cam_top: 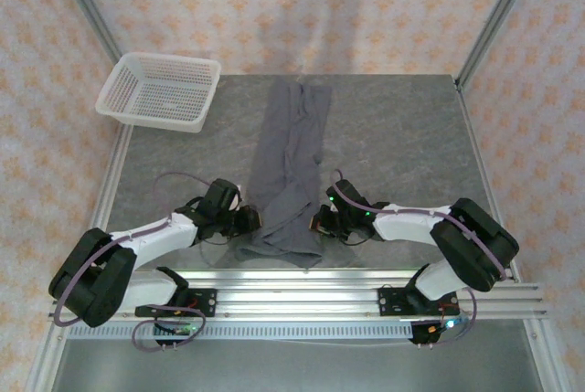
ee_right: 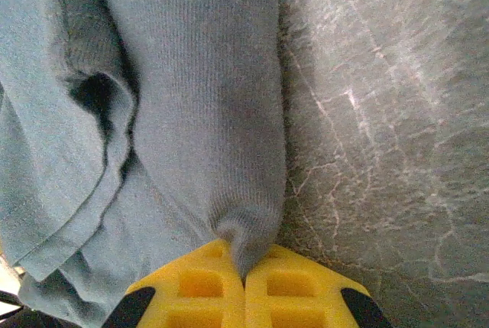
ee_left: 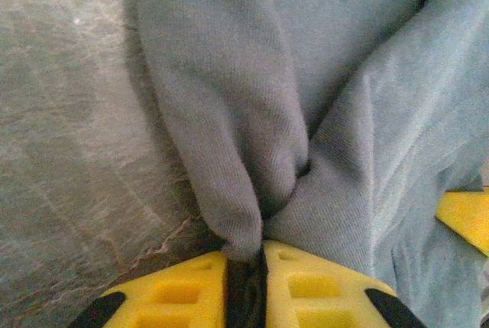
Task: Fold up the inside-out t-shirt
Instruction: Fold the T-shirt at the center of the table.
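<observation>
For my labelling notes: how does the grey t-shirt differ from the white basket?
The t-shirt is dark grey soft cloth; the basket is white mesh. The t-shirt lies bunched in a long strip mid-table; the basket sits at the far left corner. The left gripper and right gripper pinch the t-shirt's near end; the basket is untouched. Both rest on the table.

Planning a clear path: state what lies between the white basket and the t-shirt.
Only bare grey table separates the white basket from the t-shirt, as the top view shows.
</observation>
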{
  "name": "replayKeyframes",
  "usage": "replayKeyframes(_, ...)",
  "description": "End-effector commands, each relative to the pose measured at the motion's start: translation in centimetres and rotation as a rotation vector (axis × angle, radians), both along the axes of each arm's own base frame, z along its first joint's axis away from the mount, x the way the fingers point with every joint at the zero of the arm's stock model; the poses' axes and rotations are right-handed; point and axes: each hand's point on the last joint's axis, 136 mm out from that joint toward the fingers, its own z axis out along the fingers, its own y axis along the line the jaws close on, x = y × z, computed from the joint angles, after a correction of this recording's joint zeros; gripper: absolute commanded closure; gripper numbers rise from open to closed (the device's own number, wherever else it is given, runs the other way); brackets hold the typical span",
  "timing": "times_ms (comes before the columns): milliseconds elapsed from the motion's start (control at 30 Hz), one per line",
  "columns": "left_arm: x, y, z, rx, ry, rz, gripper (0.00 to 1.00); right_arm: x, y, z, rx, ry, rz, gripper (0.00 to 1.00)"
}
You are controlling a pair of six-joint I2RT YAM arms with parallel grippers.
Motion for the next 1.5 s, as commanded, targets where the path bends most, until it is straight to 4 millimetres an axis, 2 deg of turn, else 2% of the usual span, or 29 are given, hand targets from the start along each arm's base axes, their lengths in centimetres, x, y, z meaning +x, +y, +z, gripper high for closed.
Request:
replayKeyframes(0, 0.0, -0.5, -0.1, -0.019, -0.009, -0.01, 0.89, 0.0, -0.2, -0.6, -0.021, 0.011, -0.019, 0.98)
replayKeyframes(67, -0.2, -0.4, -0.3, -0.016, -0.004, -0.01, 1.0, 0.1, -0.4, -0.5, -0.026, 0.003, -0.028, 0.99)
replayKeyframes(233, -1.4, 0.5, -0.4, 0.012, 0.008, -0.008, 1.0, -0.1, -2.3, -0.3, -0.066, -0.036, -0.077, 1.0)
replayKeyframes(333, -2.9, 0.7, -0.2, -0.003, 0.01, -0.014, 1.0, -1.3, -3.9, -0.6, -0.098, -0.044, -0.095, 1.0)
replayKeyframes(467, -4.5, 0.0, 1.0, -0.029, 0.021, -0.031, 1.0, -3.3, -4.7, -0.2, -0.062, -0.014, -0.1, 1.0)
replayKeyframes(600, -5.0, -0.4, 2.8, -0.079, -0.013, -0.006, 1.0, -4.1, -5.4, 3.4, -0.017, -0.071, -0.1, 1.0)
replayKeyframes(700, -4.2, -0.4, 5.0, -0.092, -0.068, 0.013, 1.0, -3.2, -6.6, 6.7, -0.019, -0.177, -0.135, 0.99)
replayKeyframes(767, -3.0, -0.8, 7.4, -0.111, -0.132, 0.018, 1.0, -2.1, -6.9, 8.9, -0.021, -0.254, -0.161, 0.99)
replayKeyframes(933, 0.6, -1.3, 12.5, -0.074, -0.274, 0.04, 1.0, 1.3, -6.0, 13.7, -0.04, -0.409, -0.176, 0.99)
replayKeyframes(1067, 4.7, -1.2, 16.4, -0.007, -0.376, 0.1, 1.0, 5.7, -5.7, 17.3, -0.031, -0.473, -0.242, 1.0)
replayKeyframes(1233, 10.2, -0.4, 18.2, 0.006, -0.425, 0.201, 1.0, 11.3, -6.3, 20.1, -0.064, -0.527, -0.277, 1.0)
replayKeyframes(1333, 14.3, -0.3, 18.7, -0.013, -0.429, 0.228, 1.0, 14.8, -5.8, 21.2, -0.068, -0.534, -0.262, 1.0)
replayKeyframes(1467, 18.4, -0.2, 19.5, -0.004, -0.455, 0.249, 1.0, 19.0, -5.7, 22.0, -0.077, -0.545, -0.275, 1.0)
